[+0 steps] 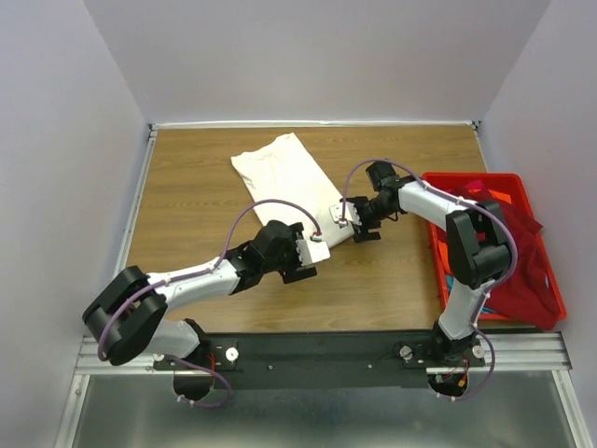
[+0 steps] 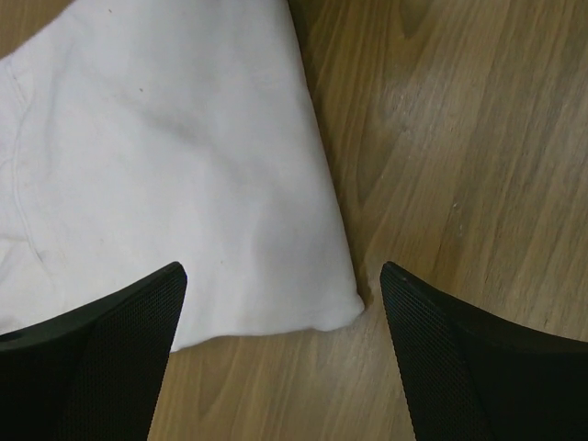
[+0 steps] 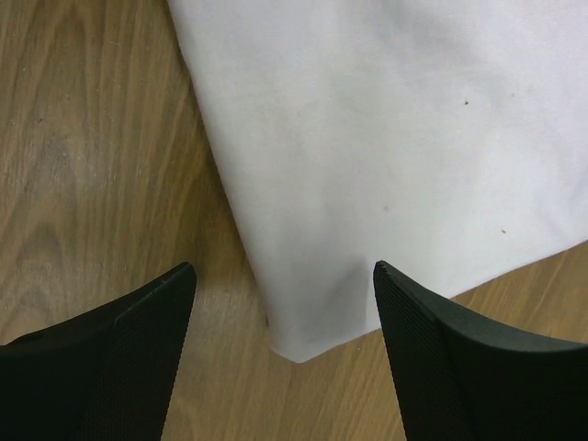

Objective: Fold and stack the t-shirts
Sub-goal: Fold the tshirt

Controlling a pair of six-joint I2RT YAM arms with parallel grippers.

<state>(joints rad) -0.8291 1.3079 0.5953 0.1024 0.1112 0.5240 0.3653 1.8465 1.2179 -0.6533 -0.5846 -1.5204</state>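
cream-white t-shirt [image 1: 284, 182] — folded narrow, lightly creased

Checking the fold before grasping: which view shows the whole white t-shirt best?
Top external: the white t-shirt shows almost whole. The wrist views show only one corner each, at the open left gripper and right gripper.

Overhead view onto the table [image 1: 187, 210]; both wrist views close above corners of the white t-shirt [image 2: 184, 184].
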